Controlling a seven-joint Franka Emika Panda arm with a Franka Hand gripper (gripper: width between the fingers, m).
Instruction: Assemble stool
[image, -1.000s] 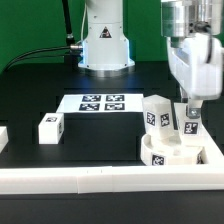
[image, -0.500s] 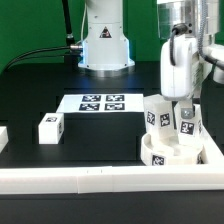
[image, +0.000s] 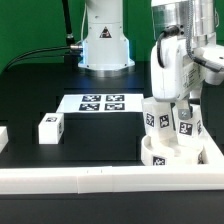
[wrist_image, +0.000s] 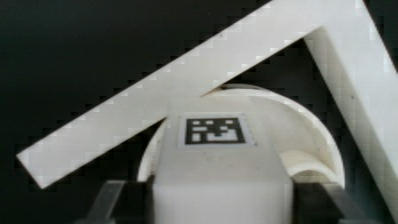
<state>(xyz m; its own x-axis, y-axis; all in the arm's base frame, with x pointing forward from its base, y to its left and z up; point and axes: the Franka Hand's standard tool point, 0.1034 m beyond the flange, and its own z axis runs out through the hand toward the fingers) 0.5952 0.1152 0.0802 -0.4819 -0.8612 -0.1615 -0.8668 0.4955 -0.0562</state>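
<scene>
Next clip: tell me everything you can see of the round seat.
The seat is a short white ring, plastic by its look, lying flat on the black table at the exterior view's right, tucked into the corner of the white rails. Two tagged legs rise from it: the free leg stands alone, the held leg is gripped by the pincer. Whether the seat touches the rails cannot be told.

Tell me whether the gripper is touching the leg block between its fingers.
Touching. The wrist view shows the leg block filling the space between both fingers of the gripper, with no gap either side.
</scene>
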